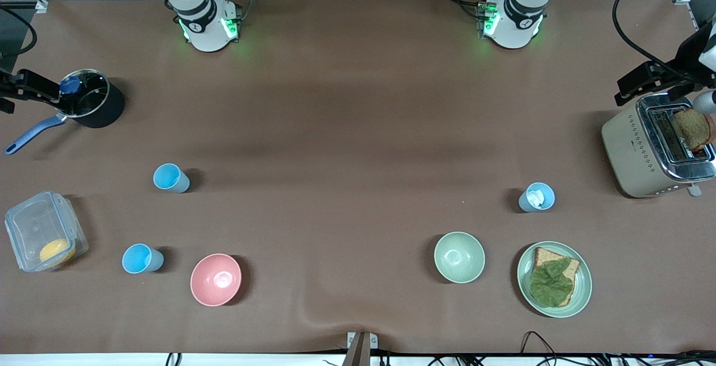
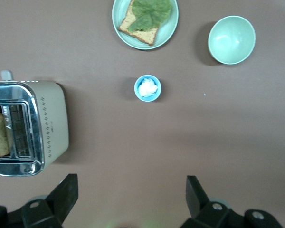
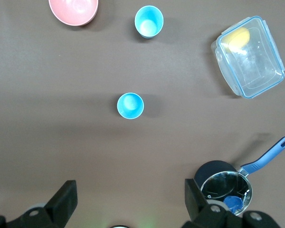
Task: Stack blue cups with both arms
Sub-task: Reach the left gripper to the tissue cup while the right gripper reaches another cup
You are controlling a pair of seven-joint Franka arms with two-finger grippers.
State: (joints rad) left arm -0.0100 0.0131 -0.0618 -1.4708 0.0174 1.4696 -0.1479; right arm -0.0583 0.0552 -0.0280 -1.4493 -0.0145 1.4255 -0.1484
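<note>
Three blue cups stand upright on the brown table. Two are toward the right arm's end: one [image 1: 170, 178] [image 3: 130, 105], and one nearer the front camera [image 1: 141, 258] [image 3: 149, 21] beside the pink bowl [image 1: 216, 279]. The third cup [image 1: 537, 197] [image 2: 147, 88], toward the left arm's end, holds something white. My right gripper [image 3: 129, 187] is open and empty, high over the table next to the pot. My left gripper [image 2: 130, 185] is open and empty, high over the table beside the toaster. Both are well apart from the cups.
A dark pot [image 1: 89, 100] with a blue handle and a clear lidded box [image 1: 33, 220] holding something yellow sit at the right arm's end. A toaster [image 1: 632, 148] with bread, a pale green bowl [image 1: 459, 257] and a plate [image 1: 584, 287] with toast and lettuce sit at the left arm's end.
</note>
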